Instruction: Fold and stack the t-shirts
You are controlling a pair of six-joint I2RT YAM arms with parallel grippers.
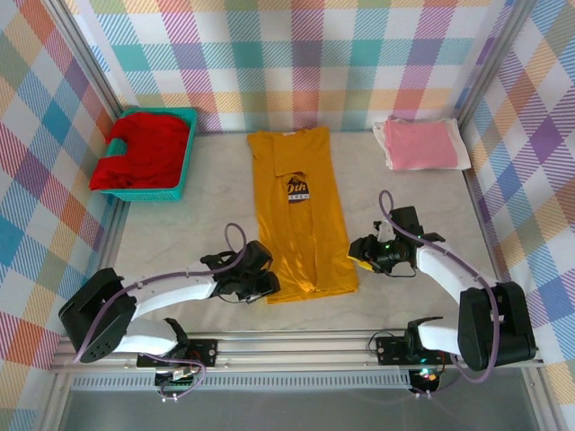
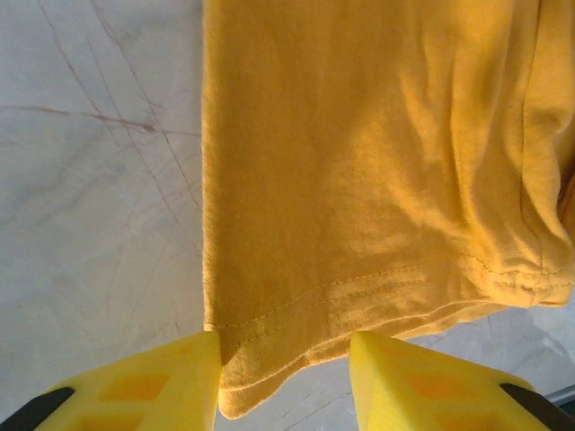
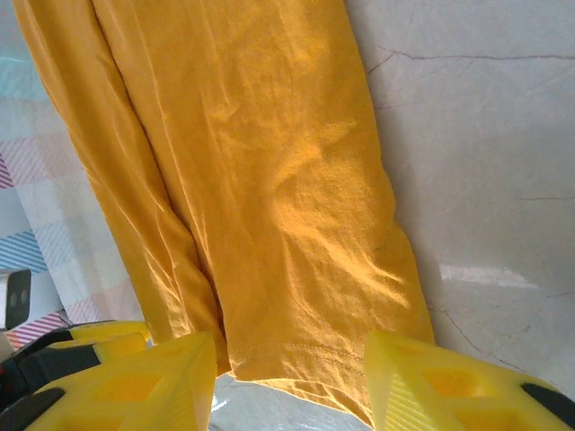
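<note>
- Top external view is showing the yellow shirt (image 1: pixel 292 215) lying mid-table, sides folded in; the pink shirt (image 1: pixel 420 144) is sitting folded at far right.
- Left gripper (image 1: pixel 265 285) and right gripper (image 1: pixel 359 256) are hovering at its near hem corners, jaws apart (nothing pinched).
- Next, likely: closing on both corners and carrying the hem toward the collar.

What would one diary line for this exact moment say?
yellow shirt: folded lengthwise | left gripper: open at left hem corner | right gripper: open at right hem corner | pink shirt: folded | red shirt: in basket
</note>
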